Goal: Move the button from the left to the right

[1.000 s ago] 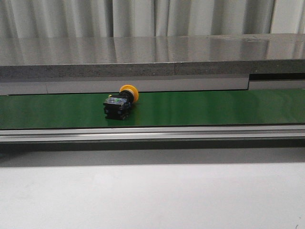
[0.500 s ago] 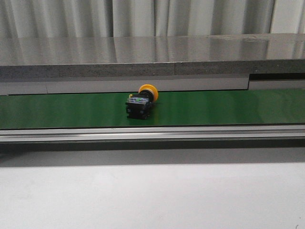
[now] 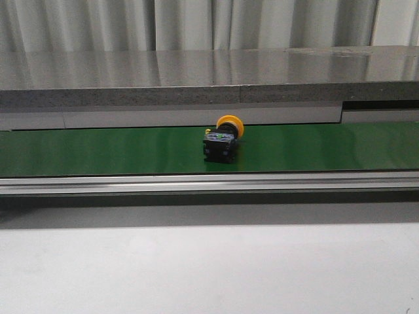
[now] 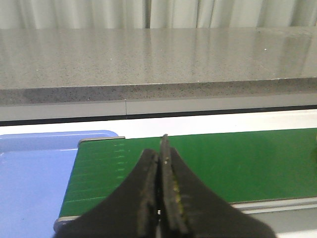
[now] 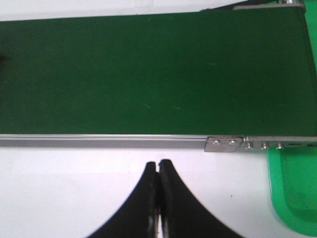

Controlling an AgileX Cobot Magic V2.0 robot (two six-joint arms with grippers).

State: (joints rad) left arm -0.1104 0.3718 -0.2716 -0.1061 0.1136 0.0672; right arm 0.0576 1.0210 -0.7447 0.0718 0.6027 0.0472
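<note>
The button (image 3: 222,138), a yellow-orange mushroom cap on a black body, lies on its side on the green conveyor belt (image 3: 98,152), near the middle of the front view. Neither gripper shows in the front view. My left gripper (image 4: 161,148) is shut and empty over the belt's left end. My right gripper (image 5: 158,166) is shut and empty above the white table, just in front of the belt's right end. A sliver of the button shows at the right edge of the left wrist view and at the left edge of the right wrist view.
A blue tray (image 4: 29,173) sits past the belt's left end. A green tray (image 5: 294,188) sits past its right end. A grey stone ledge (image 3: 196,85) runs behind the belt, and an aluminium rail (image 3: 196,182) runs along its front.
The button has travelled to the right along the belt, from left of centre to about the middle. No gripper touches it.
</note>
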